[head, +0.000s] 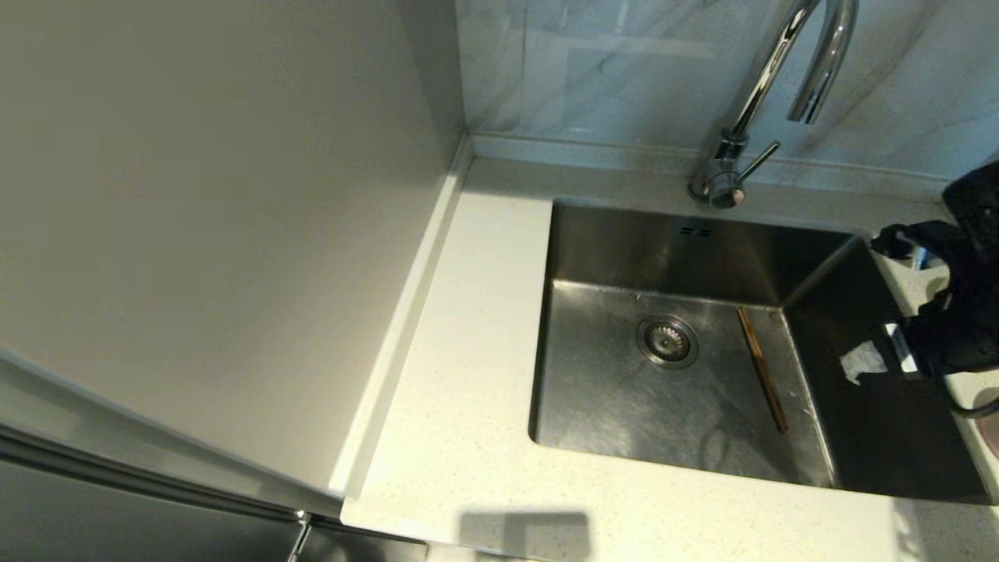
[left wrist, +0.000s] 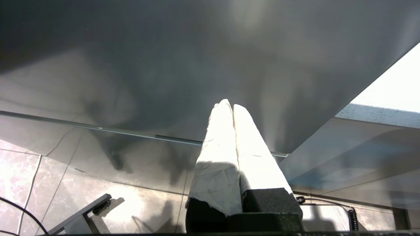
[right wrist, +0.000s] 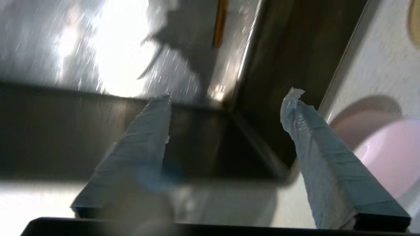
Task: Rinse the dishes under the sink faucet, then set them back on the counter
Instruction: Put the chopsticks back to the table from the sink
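A pair of brown chopsticks (head: 762,368) lies on the floor of the steel sink (head: 609,390), right of the drain strainer (head: 667,341). The chrome faucet (head: 753,94) rises behind the basin, with no water showing. My right gripper (head: 882,355) hangs open and empty over the sink's right wall. In the right wrist view the right gripper (right wrist: 226,98) spans the basin's corner, with the chopsticks (right wrist: 220,23) far beyond. On the counter (right wrist: 377,65) beside it stands the pink bowl (right wrist: 390,154), and a sliver of the yellow bowl (right wrist: 415,19) shows further off. My left gripper (left wrist: 229,106) is shut and empty, parked low.
A wide strip of counter (head: 468,375) runs left of the sink, against a tall pale side panel (head: 218,234). The faucet's thin lever (head: 757,162) sticks out at its base. In the left wrist view there is a grey cabinet front (left wrist: 164,65) and tiled floor (left wrist: 65,196).
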{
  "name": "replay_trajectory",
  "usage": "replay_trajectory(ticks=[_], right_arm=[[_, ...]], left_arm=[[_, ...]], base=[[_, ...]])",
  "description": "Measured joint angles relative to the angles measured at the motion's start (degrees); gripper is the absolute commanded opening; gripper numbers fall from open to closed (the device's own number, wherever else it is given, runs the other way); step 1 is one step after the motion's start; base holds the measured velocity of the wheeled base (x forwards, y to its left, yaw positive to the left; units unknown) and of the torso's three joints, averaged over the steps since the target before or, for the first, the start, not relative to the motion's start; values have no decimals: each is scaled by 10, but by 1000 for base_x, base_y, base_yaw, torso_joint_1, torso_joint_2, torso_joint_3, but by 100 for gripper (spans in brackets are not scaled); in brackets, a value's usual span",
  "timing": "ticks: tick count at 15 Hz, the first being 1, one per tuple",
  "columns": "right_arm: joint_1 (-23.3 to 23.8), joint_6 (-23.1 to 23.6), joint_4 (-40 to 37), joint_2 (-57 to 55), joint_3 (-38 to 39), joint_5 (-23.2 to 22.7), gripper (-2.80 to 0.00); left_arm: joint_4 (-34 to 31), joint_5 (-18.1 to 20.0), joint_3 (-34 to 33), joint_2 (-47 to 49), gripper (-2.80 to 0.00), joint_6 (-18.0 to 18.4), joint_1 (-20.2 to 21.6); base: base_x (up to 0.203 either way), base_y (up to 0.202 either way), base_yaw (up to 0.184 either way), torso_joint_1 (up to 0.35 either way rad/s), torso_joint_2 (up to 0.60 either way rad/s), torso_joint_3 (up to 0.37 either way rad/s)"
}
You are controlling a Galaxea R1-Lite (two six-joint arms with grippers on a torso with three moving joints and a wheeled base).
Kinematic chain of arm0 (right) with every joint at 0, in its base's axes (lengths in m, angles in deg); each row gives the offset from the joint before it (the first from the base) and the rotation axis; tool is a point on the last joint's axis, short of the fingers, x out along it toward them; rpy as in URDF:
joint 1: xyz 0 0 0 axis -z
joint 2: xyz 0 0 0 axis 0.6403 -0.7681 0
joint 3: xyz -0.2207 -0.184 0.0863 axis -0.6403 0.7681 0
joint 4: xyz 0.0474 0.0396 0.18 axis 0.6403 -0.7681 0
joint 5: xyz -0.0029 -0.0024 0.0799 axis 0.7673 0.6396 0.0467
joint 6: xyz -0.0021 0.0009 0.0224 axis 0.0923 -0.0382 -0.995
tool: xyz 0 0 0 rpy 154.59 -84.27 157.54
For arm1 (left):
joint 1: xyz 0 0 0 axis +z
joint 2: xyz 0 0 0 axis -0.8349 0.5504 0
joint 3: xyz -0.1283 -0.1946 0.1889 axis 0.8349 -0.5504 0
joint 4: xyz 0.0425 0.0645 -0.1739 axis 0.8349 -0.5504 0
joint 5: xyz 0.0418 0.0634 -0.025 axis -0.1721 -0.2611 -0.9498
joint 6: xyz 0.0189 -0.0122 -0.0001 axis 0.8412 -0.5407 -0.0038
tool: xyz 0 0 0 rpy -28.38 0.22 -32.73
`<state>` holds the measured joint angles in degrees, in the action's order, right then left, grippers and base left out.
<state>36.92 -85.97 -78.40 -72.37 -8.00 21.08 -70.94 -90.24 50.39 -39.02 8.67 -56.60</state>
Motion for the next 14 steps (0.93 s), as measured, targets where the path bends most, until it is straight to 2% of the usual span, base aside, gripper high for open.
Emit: replay_trajectory(ticks=[3, 7, 9, 11, 14], right_arm=[[-6, -9, 62, -48, -3, 15, 0], [3, -9, 99, -112, -10, -1, 0], [20, 8, 102, -147, -32, -50, 0], [45, 49, 102, -186, -72, -109, 0], [78, 96, 101, -251, -141, -169, 0]], left_arm=[[0, 0, 0, 0, -280, 0, 0], [0, 0, 0, 0, -280, 0, 0], [0, 0, 0, 0, -280, 0, 0], [0, 0, 0, 0, -280, 0, 0], [0, 0, 0, 0, -280, 0, 0]], base=[[0, 0, 0, 0, 0, 0], [0, 0, 0, 0, 0, 0], [0, 0, 0, 0, 0, 0], [0, 0, 0, 0, 0, 0], [0, 0, 0, 0, 0, 0]])
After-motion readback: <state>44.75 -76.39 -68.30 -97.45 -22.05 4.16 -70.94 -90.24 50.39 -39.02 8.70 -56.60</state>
